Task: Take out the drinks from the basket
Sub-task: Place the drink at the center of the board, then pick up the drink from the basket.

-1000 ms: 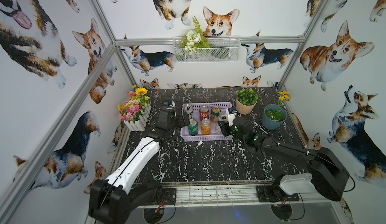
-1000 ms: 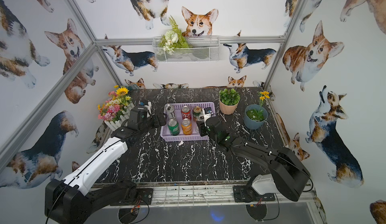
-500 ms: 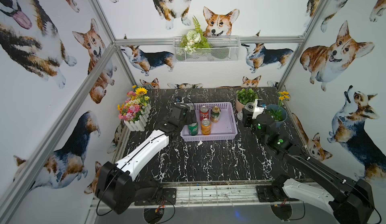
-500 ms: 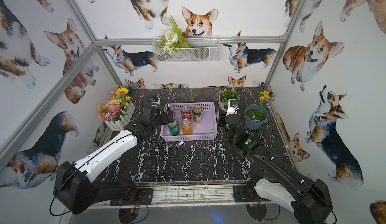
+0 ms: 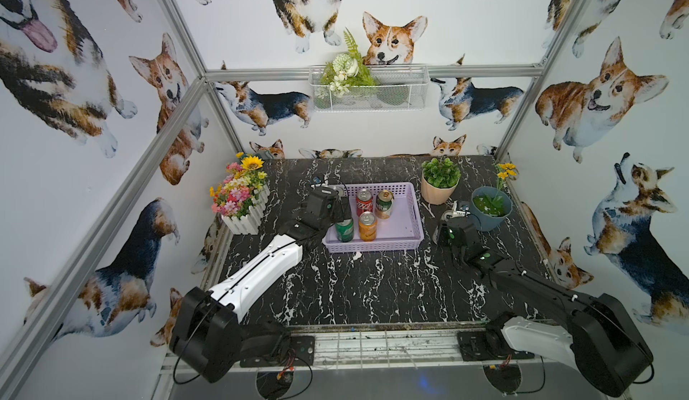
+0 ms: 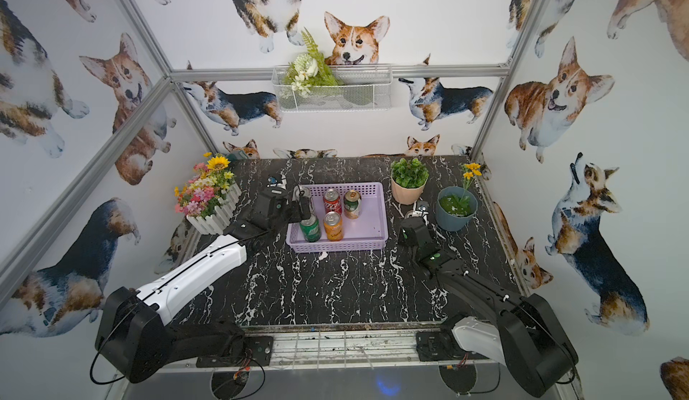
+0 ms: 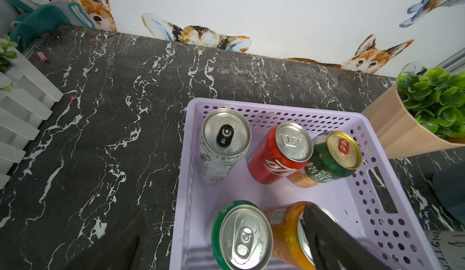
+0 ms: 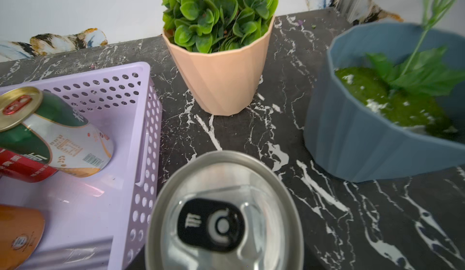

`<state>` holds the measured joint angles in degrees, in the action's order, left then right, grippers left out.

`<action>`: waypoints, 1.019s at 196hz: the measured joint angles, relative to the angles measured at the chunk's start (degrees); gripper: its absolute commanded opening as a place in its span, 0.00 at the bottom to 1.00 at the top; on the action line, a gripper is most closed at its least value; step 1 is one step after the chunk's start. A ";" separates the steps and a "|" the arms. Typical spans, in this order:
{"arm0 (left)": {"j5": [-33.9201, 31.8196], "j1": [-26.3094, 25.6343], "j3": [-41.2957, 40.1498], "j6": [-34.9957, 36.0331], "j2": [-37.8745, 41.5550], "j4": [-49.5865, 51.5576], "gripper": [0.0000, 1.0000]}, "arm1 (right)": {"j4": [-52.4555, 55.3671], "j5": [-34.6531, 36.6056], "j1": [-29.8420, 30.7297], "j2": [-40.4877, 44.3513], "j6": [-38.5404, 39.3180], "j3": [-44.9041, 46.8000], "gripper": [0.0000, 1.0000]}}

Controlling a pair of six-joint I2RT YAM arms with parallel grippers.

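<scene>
on black marbled tabletop (image 5: 373, 286), lilac basket (image 5: 413, 208); corgi walls (image 5: 466, 25)

Both arms reach forward; the left end effector (image 5: 342, 211) gapes wide, the right end effector (image 5: 449, 218) is half open around a can.

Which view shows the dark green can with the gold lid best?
The left wrist view: the dark green can is close, lid and label clear. The right wrist view cuts it at the frame edge; both top views show it small.
</scene>
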<state>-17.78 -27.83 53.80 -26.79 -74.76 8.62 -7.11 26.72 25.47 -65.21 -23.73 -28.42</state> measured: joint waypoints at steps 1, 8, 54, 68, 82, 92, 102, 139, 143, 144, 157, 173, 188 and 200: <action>0.00 0.00 -0.04 0.00 0.00 -0.04 1.00 | -0.07 -0.07 0.00 0.00 -0.07 0.13 0.36; 0.00 0.00 -0.44 0.00 0.00 -0.39 1.00 | -0.57 -0.15 0.00 0.15 -0.17 0.90 0.46; -0.39 -0.02 -0.17 0.63 -2.08 -2.75 1.00 | -4.39 -0.17 -0.02 0.52 -1.38 3.06 0.99; -0.39 -0.02 -0.15 0.61 -2.32 -2.78 1.00 | -4.37 -0.20 -0.02 1.88 -1.40 3.26 1.00; -0.35 -0.07 -0.07 0.61 -2.34 -2.91 1.00 | -5.27 -0.15 -0.02 3.58 -1.38 3.28 1.00; -0.28 -0.09 0.04 0.61 -2.34 -3.15 1.00 | -5.53 -0.17 -0.02 4.31 -1.38 3.15 1.00; -0.22 -0.09 0.17 0.61 -2.34 -3.28 1.00 | -5.44 -0.24 -0.02 4.61 -1.38 2.54 1.00; -0.31 -0.15 0.44 0.98 -3.78 -4.22 1.00 | -5.03 -0.11 -0.02 8.00 -1.33 -0.70 1.00; -0.39 -0.17 0.55 1.11 -4.22 -4.48 1.00 | -4.98 -0.11 -0.02 8.48 -1.31 -0.96 1.00; -0.39 -0.17 0.57 1.16 -4.33 -4.52 1.00 | -4.98 -0.11 -0.02 8.66 -1.31 -1.07 1.00; -0.50 -0.26 1.60 1.49 -6.49 -4.74 0.98 | -4.90 -0.11 -0.02 10.03 -1.31 -1.92 1.00; -1.79 -0.57 3.80 2.03 -9.88 -4.70 0.95 | -4.74 -0.15 -0.02 11.15 -1.33 -2.62 1.00; -3.67 -0.81 5.77 2.40 -12.37 -4.37 0.94 | -4.42 -0.50 -0.02 11.74 -1.36 -2.91 1.00; -5.18 -0.92 6.99 2.67 -13.66 -4.44 0.93 | -4.04 -1.22 -0.02 12.28 -1.36 -2.99 1.00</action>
<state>-22.96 -28.75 60.80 -24.12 -88.42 4.19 -11.16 25.50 25.45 -52.93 -25.08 -31.42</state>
